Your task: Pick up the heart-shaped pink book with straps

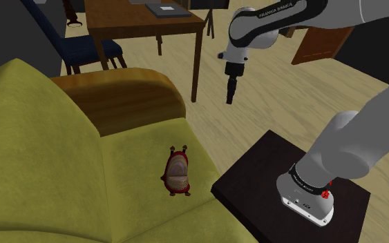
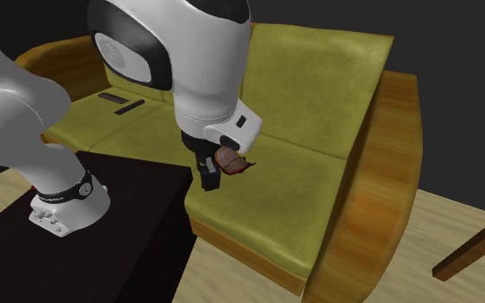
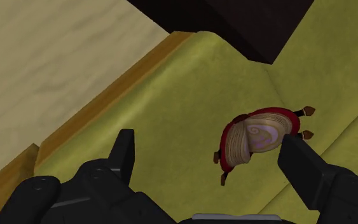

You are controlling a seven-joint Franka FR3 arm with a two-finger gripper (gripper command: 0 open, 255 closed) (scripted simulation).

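The heart-shaped book (image 1: 177, 172) has a dark red cover, pale pinkish page edges and small straps. It lies on the yellow-green sofa seat (image 1: 137, 152) near its front edge. In the wrist view the book (image 3: 257, 137) sits ahead of my gripper (image 3: 209, 143), close to one finger (image 3: 298, 162) and apart from both. The fingers stand wide apart and hold nothing. In the shoulder view my gripper (image 1: 231, 90) hangs pointing down, well above the sofa seat. In the second exterior view the gripper (image 2: 208, 176) partly covers the book (image 2: 235, 162).
The dark stand (image 1: 269, 172) butts against the sofa's front edge. A wooden sofa arm (image 1: 127, 93) rises behind the seat, with a wooden table (image 1: 137, 24) and a blue chair (image 1: 92, 52) beyond it. Two flat dark items (image 2: 124, 103) lie on the far cushion.
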